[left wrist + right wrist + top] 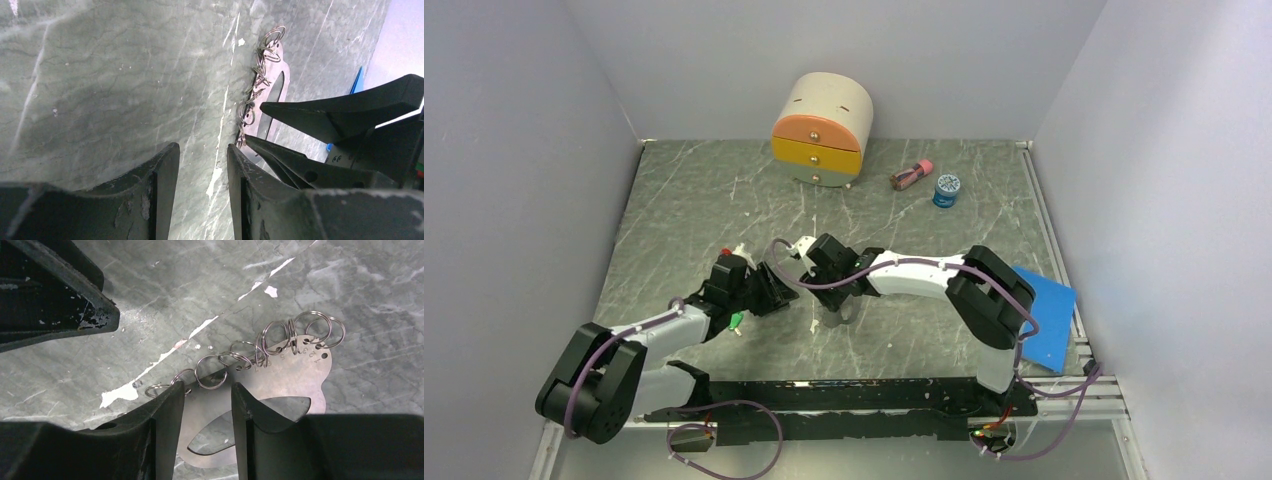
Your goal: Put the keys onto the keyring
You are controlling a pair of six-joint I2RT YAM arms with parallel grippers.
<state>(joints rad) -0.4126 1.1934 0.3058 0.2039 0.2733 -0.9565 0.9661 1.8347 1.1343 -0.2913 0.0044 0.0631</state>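
Grey marbled table (684, 200), pale walls. Keyring (280, 375), a plate with rings, lies flat under the right gripper (206, 405), jaws parted, touching nothing visible; left gripper (202, 170) likewise parted, empty.

Robot lab test cell, plain grey walls (514, 120) boxing in marble-patterned tabletop (684, 200), two bolted arms (914, 275)

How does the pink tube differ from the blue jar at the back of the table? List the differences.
The pink tube lies on its side; the blue jar stands upright. The tube is long and slim; the jar is squat and round. The tube is pink with a darker end; the jar is blue with a pale patterned top. Both sit close together, right of the drawer unit.
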